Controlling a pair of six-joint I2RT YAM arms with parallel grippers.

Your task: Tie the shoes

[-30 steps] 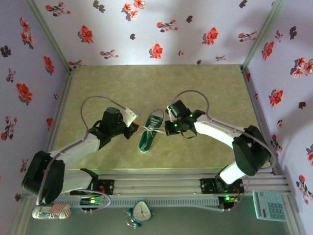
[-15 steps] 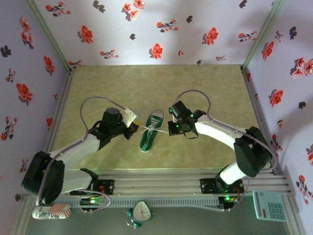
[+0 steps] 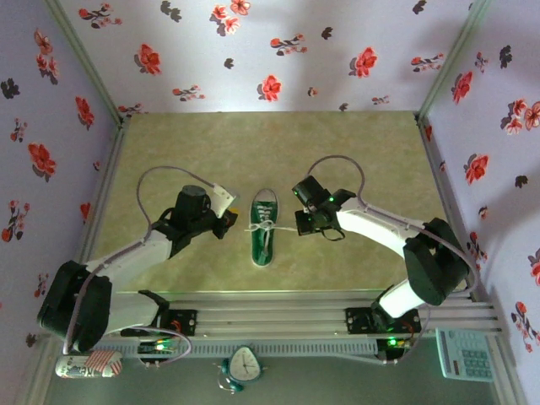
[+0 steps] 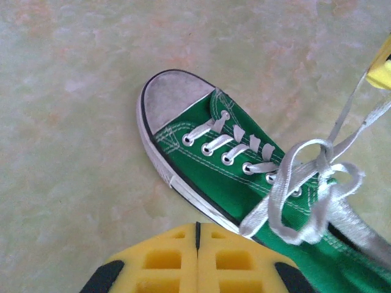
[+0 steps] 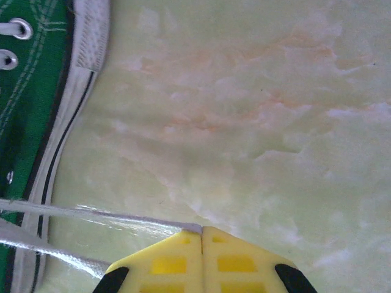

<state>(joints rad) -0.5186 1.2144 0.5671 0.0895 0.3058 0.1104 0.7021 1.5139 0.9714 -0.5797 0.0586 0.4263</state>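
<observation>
The shoe [image 3: 264, 238] is a small green sneaker with a white toe cap, lying mid-table with its toe pointing to the back wall. Seen from the left wrist, the shoe [image 4: 244, 183] carries a loose knot of white laces [image 4: 305, 183]. My left gripper [image 3: 228, 223] sits at the shoe's left side. Its yellow fingers [image 4: 197, 227] are shut, and a slack lace loop ends beside the right one. My right gripper [image 3: 299, 226] is on the shoe's right, shut [image 5: 201, 232] on a taut lace [image 5: 91, 213] that runs back to the shoe [image 5: 24, 91].
Flowered walls close in the green marbled table [image 3: 363, 160] on three sides. A metal rail [image 3: 270, 316] runs along the near edge. Below it are an alarm clock [image 3: 245, 364], a calculator [image 3: 464, 354] and a can [image 3: 89, 365].
The shoe has swung from tilted to straight, toe toward the back wall, and shifted a little right. My right gripper moved slightly right with the lace. The left gripper barely moved.
</observation>
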